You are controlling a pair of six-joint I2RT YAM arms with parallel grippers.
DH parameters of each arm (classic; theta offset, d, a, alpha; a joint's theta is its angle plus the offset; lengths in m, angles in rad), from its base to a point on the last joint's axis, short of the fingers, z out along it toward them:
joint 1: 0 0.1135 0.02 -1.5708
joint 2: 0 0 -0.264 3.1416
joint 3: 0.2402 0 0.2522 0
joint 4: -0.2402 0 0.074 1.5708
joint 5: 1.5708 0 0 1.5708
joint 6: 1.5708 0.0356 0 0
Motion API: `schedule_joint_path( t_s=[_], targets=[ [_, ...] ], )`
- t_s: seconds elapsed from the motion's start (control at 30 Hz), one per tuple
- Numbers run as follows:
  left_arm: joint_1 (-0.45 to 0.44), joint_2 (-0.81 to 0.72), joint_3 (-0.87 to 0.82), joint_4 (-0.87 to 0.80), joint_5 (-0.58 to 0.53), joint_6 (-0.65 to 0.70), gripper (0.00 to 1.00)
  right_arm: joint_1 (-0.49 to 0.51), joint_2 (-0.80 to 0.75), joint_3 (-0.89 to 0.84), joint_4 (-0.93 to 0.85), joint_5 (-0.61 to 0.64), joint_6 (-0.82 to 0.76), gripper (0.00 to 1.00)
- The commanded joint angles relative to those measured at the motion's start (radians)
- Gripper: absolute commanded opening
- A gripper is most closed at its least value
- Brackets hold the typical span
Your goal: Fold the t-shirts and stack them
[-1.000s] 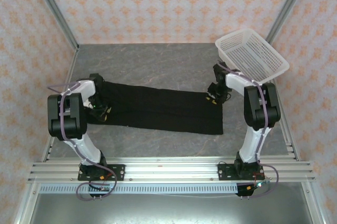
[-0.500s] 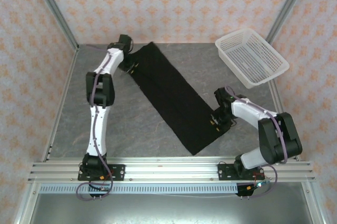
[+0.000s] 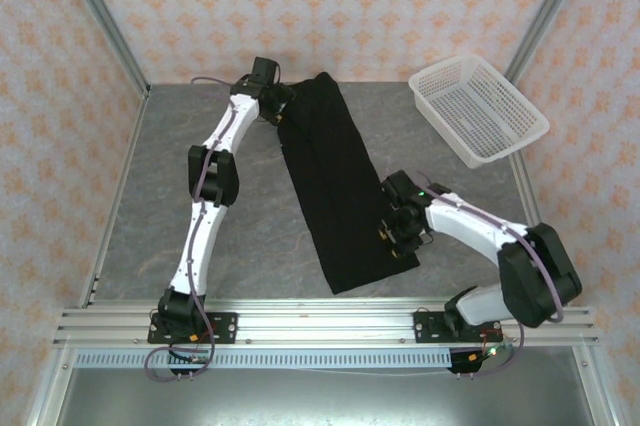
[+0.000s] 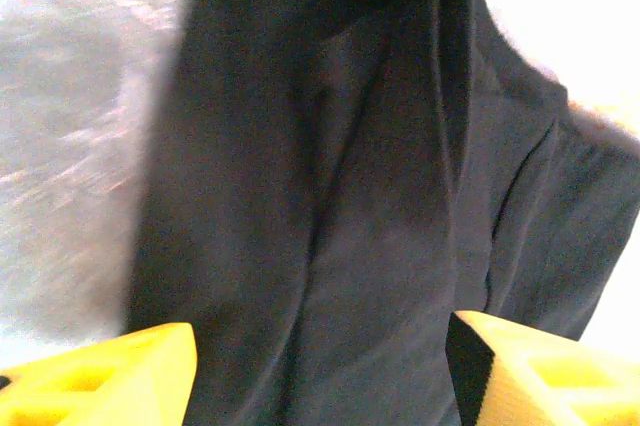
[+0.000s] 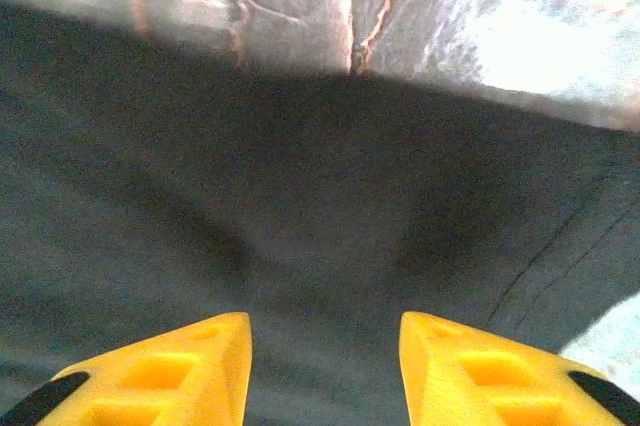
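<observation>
The black t-shirt (image 3: 330,176) lies on the grey table (image 3: 150,196) as a long folded strip, running from the back middle down toward the front. No print shows on it. My left gripper (image 3: 280,114) is at the strip's far end, jaws wide apart over wrinkled black cloth (image 4: 330,196); the left gripper (image 4: 320,346) is open. My right gripper (image 3: 393,236) is at the near right edge of the strip. In the right wrist view the right gripper (image 5: 323,331) stands open, and smooth black cloth (image 5: 300,196) lies flat under the yellow fingers (image 5: 200,366).
A white mesh basket (image 3: 510,146) sits at the back right corner, tilted on the table's edge. Metal frame posts and patterned walls close in the back and sides. Bare grey table lies left of the strip and between strip and basket.
The strip swung from lying crosswise to lying lengthwise. My left gripper went to the far back, my right came nearer, and both jaws opened, letting go of the cloth.
</observation>
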Motion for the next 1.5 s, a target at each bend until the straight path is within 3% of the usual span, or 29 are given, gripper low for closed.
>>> schedule_joint_path(
  t_s=[0.0, 0.2, 0.3, 0.4, 0.57, 0.7, 0.9, 1.03, 1.1, 1.17, 1.27, 1.47],
  targets=[
    [-0.013, -0.352, -0.292, -0.005, -0.033, 0.051, 0.68, -0.057, -0.078, 0.074, -0.094, 0.107, -0.169, 0.47],
    [-0.125, -0.710, -0.904, -0.035, 0.158, 0.088, 0.66, -0.239, -0.091, 0.157, -0.122, -0.031, -0.631, 0.58],
    [-0.289, -0.884, -1.195, 0.009, 0.240, 0.061, 0.67, -0.314, -0.080, 0.158, -0.181, -0.078, -0.747, 0.61],
    [-0.458, -0.976, -1.382, 0.064, 0.270, -0.026, 0.67, -0.340, -0.045, 0.156, -0.232, -0.095, -0.812, 0.61],
    [-0.697, -1.028, -1.525, 0.223, 0.253, -0.225, 0.68, -0.339, -0.027, 0.095, -0.208, -0.114, -0.819, 0.61],
    [-0.811, -0.992, -1.554, 0.270, 0.234, -0.303, 0.66, -0.339, -0.040, 0.051, -0.183, -0.122, -0.811, 0.61],
    [-0.841, -0.941, -1.560, 0.339, 0.210, -0.346, 0.59, -0.339, -0.072, -0.014, -0.177, -0.125, -0.805, 0.60],
    [-0.852, -0.855, -1.509, 0.338, 0.211, -0.334, 0.45, -0.338, -0.099, -0.051, -0.174, -0.126, -0.787, 0.60],
    [-0.852, -0.834, -1.506, 0.338, 0.197, -0.336, 0.36, -0.338, -0.110, -0.063, -0.171, -0.122, -0.780, 0.60],
    [-0.845, -0.843, -1.513, 0.297, 0.146, -0.323, 0.18, -0.332, -0.118, -0.072, -0.173, -0.122, -0.777, 0.59],
    [-0.835, -0.912, -1.571, 0.248, 0.087, -0.321, 0.00, -0.289, -0.129, -0.087, -0.174, -0.108, -0.769, 0.59],
    [-0.785, -1.082, -1.721, 0.189, 0.054, -0.320, 0.00, -0.124, -0.124, -0.135, -0.119, -0.107, -0.718, 0.62]
  ],
)
